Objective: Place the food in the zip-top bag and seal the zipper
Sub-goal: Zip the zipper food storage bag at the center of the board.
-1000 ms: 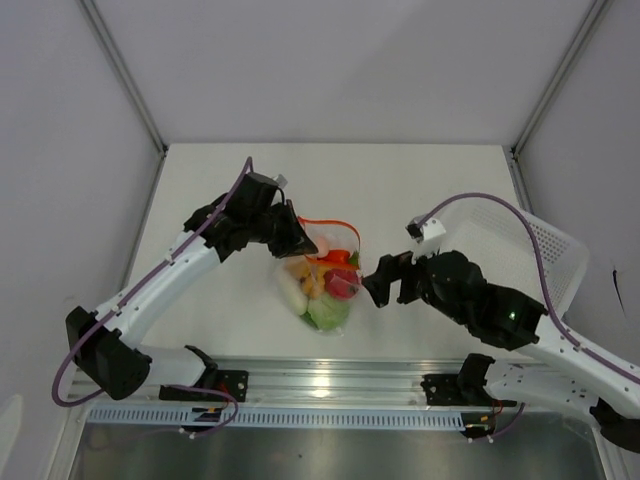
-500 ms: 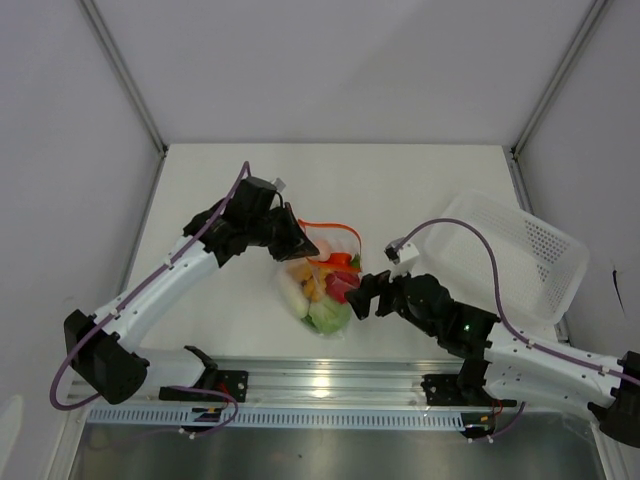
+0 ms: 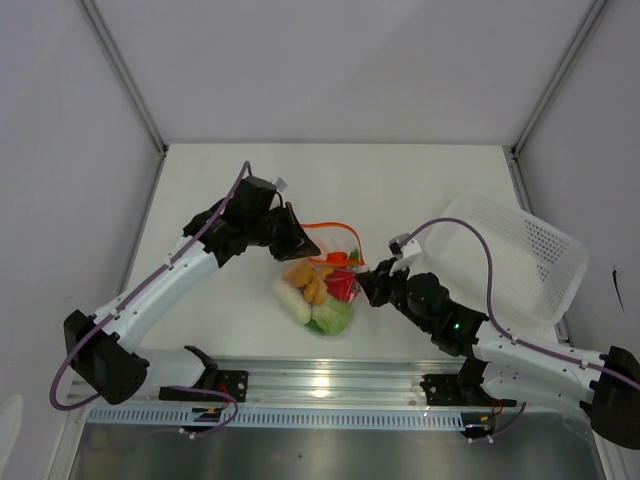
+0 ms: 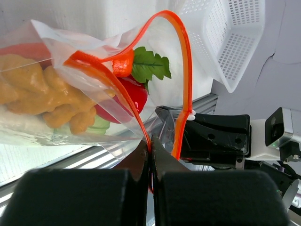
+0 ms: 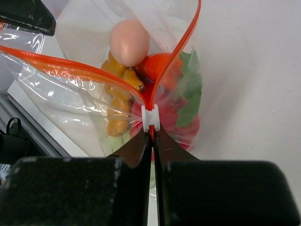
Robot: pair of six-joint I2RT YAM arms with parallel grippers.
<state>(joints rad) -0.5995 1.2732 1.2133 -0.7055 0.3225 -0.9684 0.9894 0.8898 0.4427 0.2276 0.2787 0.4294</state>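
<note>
Over the table (image 3: 420,180), left end effector (image 4: 150,147) and right end effector (image 5: 151,135) pinch the zip-top bag's (image 5: 70,94) zipper (image 4: 186,70), food (image 5: 129,42) inside.

The white tabletop (image 3: 400,180) carries the clear zip-top bag (image 3: 325,312), filled with toy food (image 3: 312,282), near its front middle, and a white perforated basket (image 3: 510,255) sitting tilted at its right edge.

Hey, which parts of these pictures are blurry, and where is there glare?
Top external: sharp overall, with a bright reflection on the metal rail. Left wrist: the left gripper's fingers are dark and out of focus. Right wrist: the right gripper's fingers blur likewise, the zip-top bag glints white on its creases, and the zipper slider is crisp.
</note>
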